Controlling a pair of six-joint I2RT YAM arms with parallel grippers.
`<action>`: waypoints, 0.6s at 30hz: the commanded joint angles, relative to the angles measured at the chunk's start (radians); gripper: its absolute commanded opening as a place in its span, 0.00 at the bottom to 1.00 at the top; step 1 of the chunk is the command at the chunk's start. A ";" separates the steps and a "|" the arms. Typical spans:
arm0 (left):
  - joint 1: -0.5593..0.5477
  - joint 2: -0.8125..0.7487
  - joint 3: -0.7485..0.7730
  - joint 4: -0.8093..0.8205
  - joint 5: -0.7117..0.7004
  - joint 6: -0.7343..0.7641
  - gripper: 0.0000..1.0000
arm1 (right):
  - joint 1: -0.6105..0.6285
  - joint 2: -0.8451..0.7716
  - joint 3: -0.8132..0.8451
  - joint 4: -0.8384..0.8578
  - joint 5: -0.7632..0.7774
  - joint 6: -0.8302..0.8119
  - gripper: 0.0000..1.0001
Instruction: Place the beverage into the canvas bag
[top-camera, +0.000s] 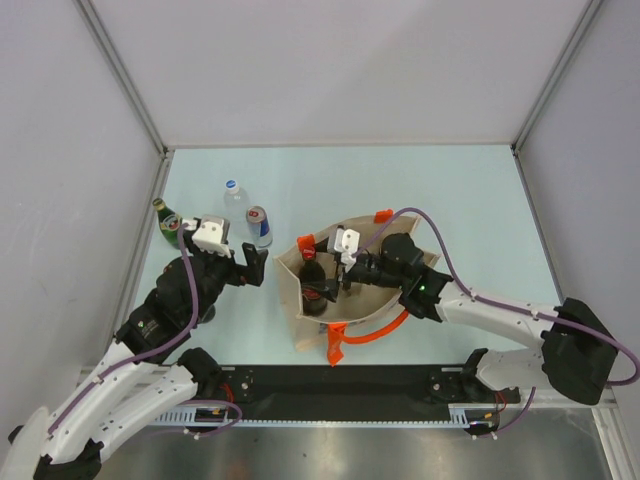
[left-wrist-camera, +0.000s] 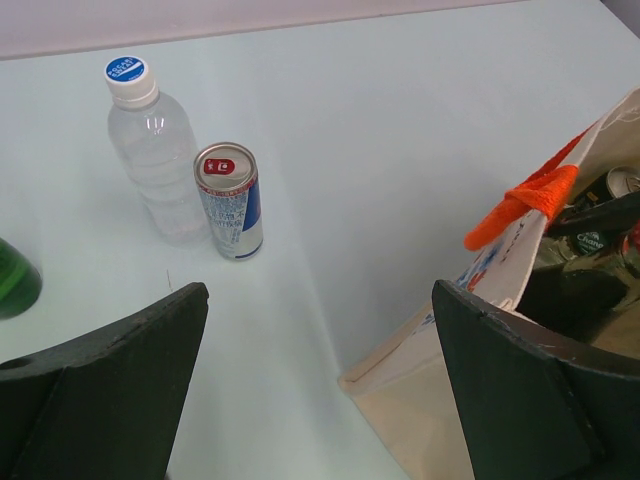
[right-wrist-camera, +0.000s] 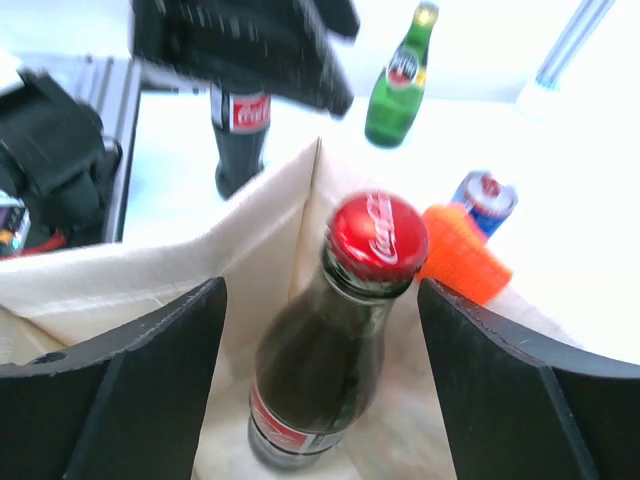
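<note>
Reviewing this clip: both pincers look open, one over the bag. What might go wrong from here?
1. The right pincer is open around the cola bottle inside the canvas bag; the bottle seems to lean, so pulling away might snag its cap or the orange handle and tip it.
2. The open left pincer faces the can and the water bottle, which stand close together; reaching for one may topple the other.

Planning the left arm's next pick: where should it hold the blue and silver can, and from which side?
Take the can around the middle of its upright round wall, coming level from the near side, where the open left claw faces it. The clear bottle stands close behind it, so probably do not reach deep.
</note>
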 joint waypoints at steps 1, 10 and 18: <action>-0.007 -0.010 0.027 0.015 -0.008 -0.023 0.99 | 0.004 -0.061 0.055 0.031 0.015 0.036 0.83; -0.005 0.001 0.094 -0.046 -0.060 -0.105 1.00 | 0.004 -0.256 0.089 -0.215 0.112 0.063 0.86; -0.005 0.065 0.267 -0.307 -0.347 -0.282 1.00 | 0.002 -0.366 0.228 -0.486 0.366 0.273 0.97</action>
